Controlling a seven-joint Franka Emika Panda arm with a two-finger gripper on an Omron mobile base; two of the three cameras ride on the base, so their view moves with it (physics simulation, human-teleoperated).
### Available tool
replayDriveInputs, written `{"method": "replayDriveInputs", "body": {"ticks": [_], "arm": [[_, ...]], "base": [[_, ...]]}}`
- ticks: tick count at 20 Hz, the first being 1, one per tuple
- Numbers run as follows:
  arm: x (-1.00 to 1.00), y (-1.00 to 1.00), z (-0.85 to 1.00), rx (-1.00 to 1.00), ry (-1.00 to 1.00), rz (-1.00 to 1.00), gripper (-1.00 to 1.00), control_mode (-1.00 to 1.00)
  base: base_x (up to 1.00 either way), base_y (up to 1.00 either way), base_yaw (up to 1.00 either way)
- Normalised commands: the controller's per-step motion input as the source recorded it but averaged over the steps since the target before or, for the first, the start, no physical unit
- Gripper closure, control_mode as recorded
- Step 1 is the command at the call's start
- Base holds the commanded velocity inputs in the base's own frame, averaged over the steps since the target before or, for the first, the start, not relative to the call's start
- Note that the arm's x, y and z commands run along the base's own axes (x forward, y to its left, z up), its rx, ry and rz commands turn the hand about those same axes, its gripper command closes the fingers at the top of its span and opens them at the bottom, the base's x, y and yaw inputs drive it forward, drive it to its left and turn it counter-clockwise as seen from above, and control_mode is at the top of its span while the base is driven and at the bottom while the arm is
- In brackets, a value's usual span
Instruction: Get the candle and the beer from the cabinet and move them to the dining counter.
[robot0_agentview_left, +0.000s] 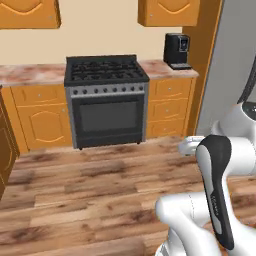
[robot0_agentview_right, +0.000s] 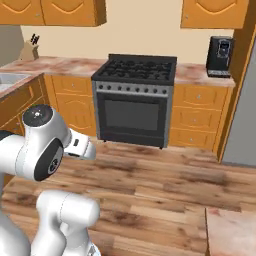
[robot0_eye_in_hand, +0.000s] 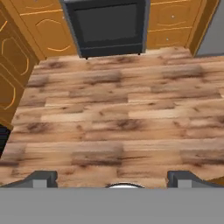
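Candle and beer first: you've got neither in front of you right now, and the open shelf cabinet they sit in isn't ahead of you either, so I can't tell you where they lie relative to the pincer. Judging from that, the task looks barely started, with both pickups and both drop-offs left.

Nearest to you, the pincer (robot0_eye_in_hand: 112, 177) hangs over bare wood floor (robot0_eye_in_hand: 113, 113), tips spread wide apart and grasping nothing. In the right base view there's a corner of a mottled marble surface (robot0_agentview_right: 231, 231) at your near right, which could be the dining counter, but too little of it shows to be sure.

Farther out, the black stove (robot0_agentview_left: 106, 100) sits dead ahead against the far wall, with orange cupboards (robot0_agentview_left: 42, 117) on both sides. A coffee machine (robot0_agentview_left: 176, 50) stands on the worktop to its right, and a knife block (robot0_agentview_right: 31, 48) is far left, near a sink (robot0_agentview_right: 10, 79).

My guess is you'll need to turn the base and find the shelves before the arm has anything to do.
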Motion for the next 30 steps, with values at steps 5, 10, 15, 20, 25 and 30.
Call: {"method": "replayDriveInputs", "body": {"ticks": [5, 10, 15, 20, 25, 30], "arm": [[0.00, 0.00, 0.00, 0.00, 0.00, 0.00, -1.00, 1.00], [0.00, 0.00, 0.00, 0.00, 0.00, 0.00, -1.00, 1.00], [0.00, 0.00, 0.00, 0.00, 0.00, 0.00, -1.00, 1.00], [0.00, 0.00, 0.00, 0.00, 0.00, 0.00, -1.00, 1.00], [0.00, 0.00, 0.00, 0.00, 0.00, 0.00, -1.00, 1.00], [0.00, 0.00, 0.00, 0.00, 0.00, 0.00, -1.00, 1.00]], "base": [[0.03, 0.00, 0.93], [0.04, 0.00, 0.93], [0.07, 0.00, 0.90], [0.11, 0.00, 0.81], [0.22, -0.05, 0.62], [0.19, -0.13, 0.32]]}}
